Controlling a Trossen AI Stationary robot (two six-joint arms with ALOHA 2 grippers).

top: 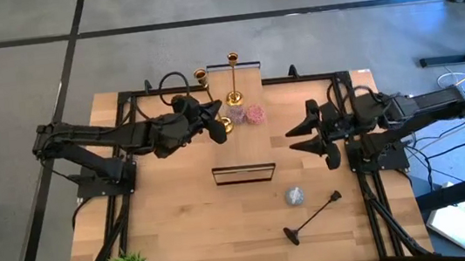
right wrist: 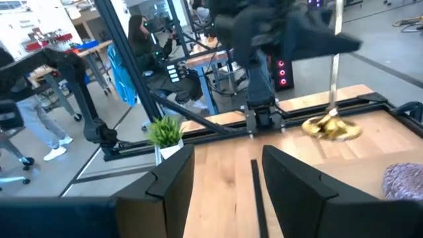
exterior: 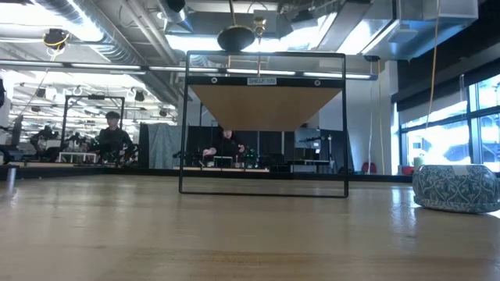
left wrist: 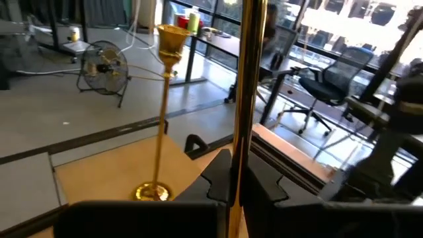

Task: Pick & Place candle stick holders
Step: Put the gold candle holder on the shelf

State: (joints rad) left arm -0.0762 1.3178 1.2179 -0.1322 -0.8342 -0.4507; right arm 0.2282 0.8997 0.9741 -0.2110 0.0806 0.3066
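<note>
**Left arm gripping a gold stem at the back of the table**

The light wooden table (top: 189,214) with its black metal frame is showing whole only from above. There the left gripper (top: 217,123) is reaching toward the back edge, among the thin gold metal candle stick holders (top: 234,82) with round bases. Its wrist view is showing what the overhead cannot: both dark fingers (left wrist: 221,178) are sitting tight against a shiny gold stem (left wrist: 246,99), clamped on it, while a second gold holder with a flared cup (left wrist: 162,112) is standing upright just beside, apart from the grip.

The right gripper (top: 314,134) is hovering over the table's right side, its jaws standing partly apart with nothing between them.

A thin black rectangular wire frame (top: 244,174) is standing mid-table; the low view is showing it upright, with a wooden panel behind.

The long black candle stick holder (top: 314,217) is lying flat near the front. Close by is sitting a round, patterned grey-blue cup (exterior: 455,188). Small sparkly pink cups (top: 254,114) are resting beside the gold bases.
</note>
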